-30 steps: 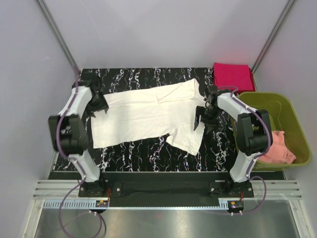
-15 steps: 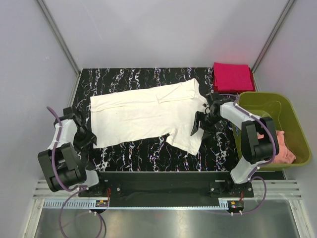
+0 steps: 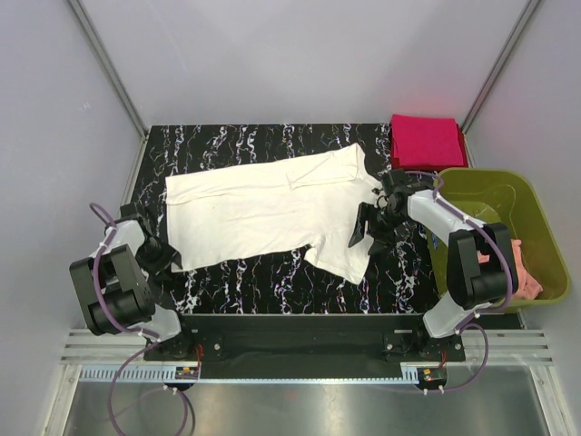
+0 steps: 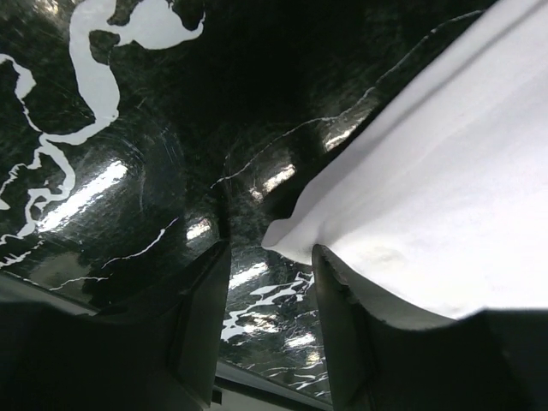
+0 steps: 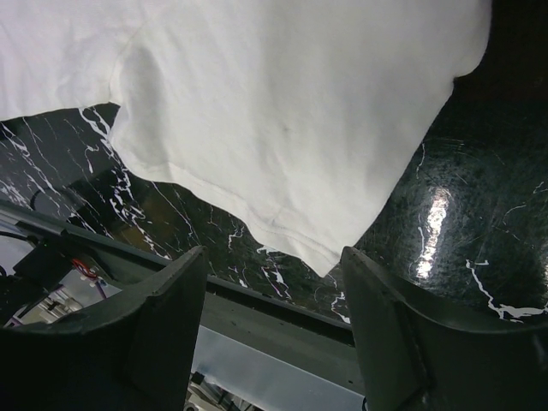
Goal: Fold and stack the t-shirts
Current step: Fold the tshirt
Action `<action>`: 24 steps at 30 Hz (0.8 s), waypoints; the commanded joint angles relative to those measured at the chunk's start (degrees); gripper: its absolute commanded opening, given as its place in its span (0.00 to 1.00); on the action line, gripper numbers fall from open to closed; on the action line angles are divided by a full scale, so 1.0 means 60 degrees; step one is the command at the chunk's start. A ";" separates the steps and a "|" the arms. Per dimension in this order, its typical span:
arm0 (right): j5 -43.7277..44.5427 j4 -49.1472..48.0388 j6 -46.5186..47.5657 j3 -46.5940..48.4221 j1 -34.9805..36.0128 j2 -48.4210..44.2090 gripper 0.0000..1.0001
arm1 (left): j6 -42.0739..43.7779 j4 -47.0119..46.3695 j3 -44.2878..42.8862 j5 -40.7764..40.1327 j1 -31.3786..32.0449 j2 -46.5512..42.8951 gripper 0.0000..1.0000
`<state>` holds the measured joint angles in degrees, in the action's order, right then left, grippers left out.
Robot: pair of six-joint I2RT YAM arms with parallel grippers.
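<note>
Since a second ago the left arm (image 3: 127,238) has swung from the upper-left corner of the cream-white t-shirt (image 3: 263,209) down to its lower-left corner; the shirt itself has barely shifted.

From the top view, that shirt lies spread flat across the middle of the black marbled worktop (image 3: 236,145), plain face up with no print showing, and one sleeve trails toward the lower right. The magenta-red t-shirt (image 3: 427,141) sits folded at the upper right, well apart. The right jaws hang over the trailing sleeve.

In the left wrist view, the left jaws stand open and low to the worktop (image 4: 128,128), gripping nothing. The shirt's (image 4: 428,197) hemmed corner pokes into the gap between them.

In the right wrist view, the right jaws gape wide and empty above the sleeve's (image 5: 282,128) pointed corner.

I judge the cloth to be light, limp and prone to sagging. It is best pinched at hemmed corners, where the doubled edge gives some bite. Both arms should lift together so the fold falls straight.
</note>
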<state>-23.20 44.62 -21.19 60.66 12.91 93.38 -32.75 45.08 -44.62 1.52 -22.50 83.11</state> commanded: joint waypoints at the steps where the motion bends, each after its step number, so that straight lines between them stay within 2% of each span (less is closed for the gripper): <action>1: -0.0161 -0.0025 0.0104 0.0070 0.0017 -0.0403 0.70 | -0.0240 -0.0511 0.0025 0.0172 -0.0088 0.0108 0.47; 17: -0.0001 -0.0112 0.0075 -0.0062 -0.0012 -0.0198 0.70 | -0.0240 -0.0804 -0.0122 -0.0077 -0.0205 0.0195 0.46; 24: 0.0103 -0.0112 -0.0379 -0.0194 -0.0348 -0.0096 0.71 | -0.0327 -0.1185 -0.0122 0.0333 -0.0263 0.0708 0.24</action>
<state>-23.05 44.60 -21.87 59.83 12.43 93.17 -33.93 42.09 -44.86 1.98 -23.77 85.30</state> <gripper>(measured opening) 0.706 0.255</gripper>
